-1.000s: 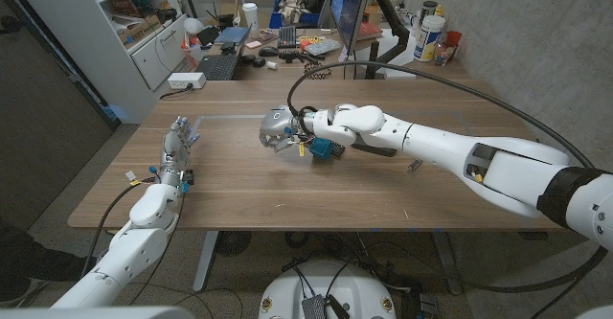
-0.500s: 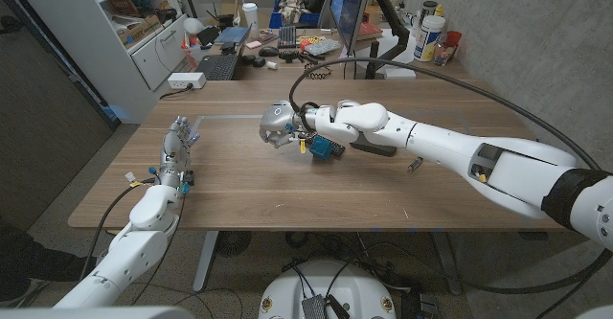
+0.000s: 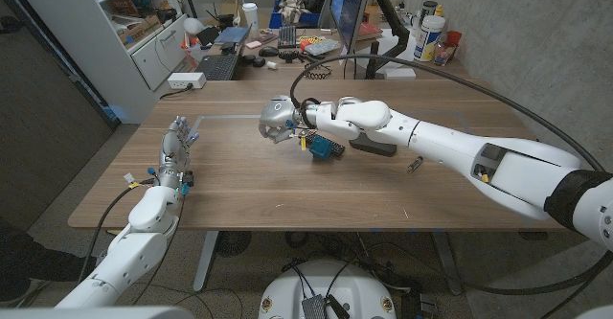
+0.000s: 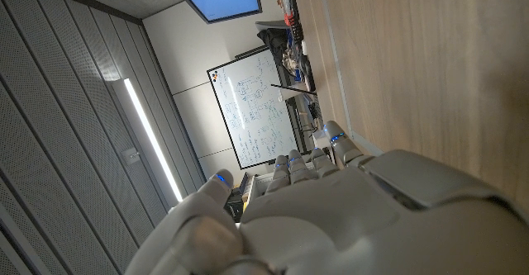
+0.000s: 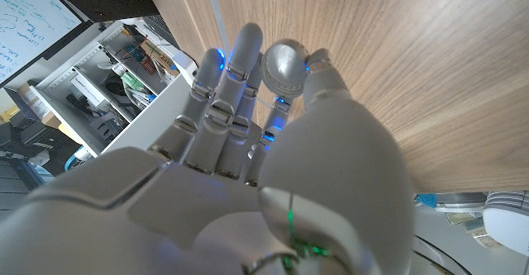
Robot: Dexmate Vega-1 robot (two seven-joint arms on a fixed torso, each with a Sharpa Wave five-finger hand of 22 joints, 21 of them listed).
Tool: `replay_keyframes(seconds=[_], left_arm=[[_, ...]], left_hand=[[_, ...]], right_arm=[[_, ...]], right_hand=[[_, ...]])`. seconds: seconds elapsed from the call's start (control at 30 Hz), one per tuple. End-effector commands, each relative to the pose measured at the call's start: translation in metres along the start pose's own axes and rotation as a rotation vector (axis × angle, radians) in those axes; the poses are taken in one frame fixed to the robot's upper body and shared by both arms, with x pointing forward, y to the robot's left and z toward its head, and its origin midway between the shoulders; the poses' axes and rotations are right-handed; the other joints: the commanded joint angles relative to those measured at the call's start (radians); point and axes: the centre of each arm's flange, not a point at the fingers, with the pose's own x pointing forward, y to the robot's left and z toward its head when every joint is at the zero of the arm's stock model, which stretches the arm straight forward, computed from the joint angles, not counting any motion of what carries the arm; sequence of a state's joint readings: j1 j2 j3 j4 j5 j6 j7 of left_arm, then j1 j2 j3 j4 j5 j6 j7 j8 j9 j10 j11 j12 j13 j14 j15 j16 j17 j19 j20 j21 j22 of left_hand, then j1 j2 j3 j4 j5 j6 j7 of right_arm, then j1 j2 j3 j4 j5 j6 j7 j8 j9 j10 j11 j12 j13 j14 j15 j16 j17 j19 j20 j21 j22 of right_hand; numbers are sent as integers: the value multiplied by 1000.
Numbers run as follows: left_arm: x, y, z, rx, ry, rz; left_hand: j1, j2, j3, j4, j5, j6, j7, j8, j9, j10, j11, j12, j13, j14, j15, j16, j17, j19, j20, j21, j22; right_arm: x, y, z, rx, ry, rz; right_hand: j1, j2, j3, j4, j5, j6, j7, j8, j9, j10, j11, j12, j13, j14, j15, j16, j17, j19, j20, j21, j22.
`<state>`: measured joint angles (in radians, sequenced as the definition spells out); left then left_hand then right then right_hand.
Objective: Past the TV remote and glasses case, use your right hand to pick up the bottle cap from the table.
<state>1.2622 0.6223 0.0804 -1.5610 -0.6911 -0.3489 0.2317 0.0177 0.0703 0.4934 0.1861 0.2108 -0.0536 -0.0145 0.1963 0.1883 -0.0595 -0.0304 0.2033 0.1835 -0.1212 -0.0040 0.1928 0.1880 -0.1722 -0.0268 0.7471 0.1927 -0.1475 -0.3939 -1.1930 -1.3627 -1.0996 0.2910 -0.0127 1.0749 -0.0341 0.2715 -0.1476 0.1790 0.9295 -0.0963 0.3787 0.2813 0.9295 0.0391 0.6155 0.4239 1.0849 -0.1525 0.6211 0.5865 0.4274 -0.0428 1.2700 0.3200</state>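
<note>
Fingers of the right hand [image 3: 279, 123] are pinching the bottle cap [image 5: 283, 67], a small silvery round piece showing in the right wrist view between the fingertips [image 5: 246, 42] and the thumb. In the head view that hand is hanging just above the wooden table [image 3: 239, 180], slightly left of and above the frame's centre, with the white right arm [image 3: 450, 151] stretching to it from the lower right corner. The cap itself is too small to make out in the head view. Under the arm, right of centre, a dark oblong object [image 3: 375, 148] is lying on the table; whether it is the remote or the glasses case I cannot tell. A small dark piece [image 3: 415, 165] is lying further right, just below the arm.

The left hand [image 3: 175, 149] is waiting at the left side of the head view, near the table's left edge, holding nothing, its fingers stretched toward the top of the frame and a little apart. In the left wrist view the back of this hand [image 4: 331, 209] is occupying the lower part, beside bare wood.

Beyond the table's far edge, at the upper middle of the head view, a cluttered desk [image 3: 278, 46] is standing, with white shelves [image 3: 144, 32] at the upper left.
</note>
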Motion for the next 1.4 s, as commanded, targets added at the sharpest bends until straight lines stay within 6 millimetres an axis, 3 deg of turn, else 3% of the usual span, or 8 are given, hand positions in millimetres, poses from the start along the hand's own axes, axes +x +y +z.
replay_keyframes(seconds=[0.03,0.5,0.67,1.4], left_arm=[[-2,0,2,6,-4,3],[-5,0,6,12,-9,4],[-5,-1,6,14,-9,3],[-7,-4,10,21,-17,-5]], left_hand=[[-6,96,-6,0,6,-2,-2,-2,2,-1,-8,0,4,1,-6,5,4,-72,-4,7,4],[-6,97,-7,0,6,-6,-5,-3,2,-3,-8,-1,4,1,-8,5,4,-73,-2,8,4],[-6,97,-7,0,6,-7,-6,-3,2,-2,-7,-1,4,1,-7,5,4,-74,-1,8,4],[-7,98,-10,1,6,-13,-8,-5,1,-7,-11,-2,3,-1,-7,4,3,-75,1,9,3]], right_arm=[[-2,-11,-10,-11,36,-42],[-4,-16,-15,-18,48,-56],[-5,-18,-17,-29,55,-66],[-14,-33,-28,-41,104,-122]], right_hand=[[165,166,-3,0,9,109,9,4,12,164,-144,3,8,51,-81,-2,7,1,-160,10,-1],[167,164,-3,1,14,121,4,6,19,170,-153,7,19,58,-81,-4,17,3,-158,19,-14],[169,162,-4,1,17,127,3,6,22,178,-176,10,26,61,-81,-5,22,4,-158,23,-22],[171,156,-3,2,27,138,-7,11,32,185,-181,14,45,66,-81,-10,36,10,-157,28,-44]])
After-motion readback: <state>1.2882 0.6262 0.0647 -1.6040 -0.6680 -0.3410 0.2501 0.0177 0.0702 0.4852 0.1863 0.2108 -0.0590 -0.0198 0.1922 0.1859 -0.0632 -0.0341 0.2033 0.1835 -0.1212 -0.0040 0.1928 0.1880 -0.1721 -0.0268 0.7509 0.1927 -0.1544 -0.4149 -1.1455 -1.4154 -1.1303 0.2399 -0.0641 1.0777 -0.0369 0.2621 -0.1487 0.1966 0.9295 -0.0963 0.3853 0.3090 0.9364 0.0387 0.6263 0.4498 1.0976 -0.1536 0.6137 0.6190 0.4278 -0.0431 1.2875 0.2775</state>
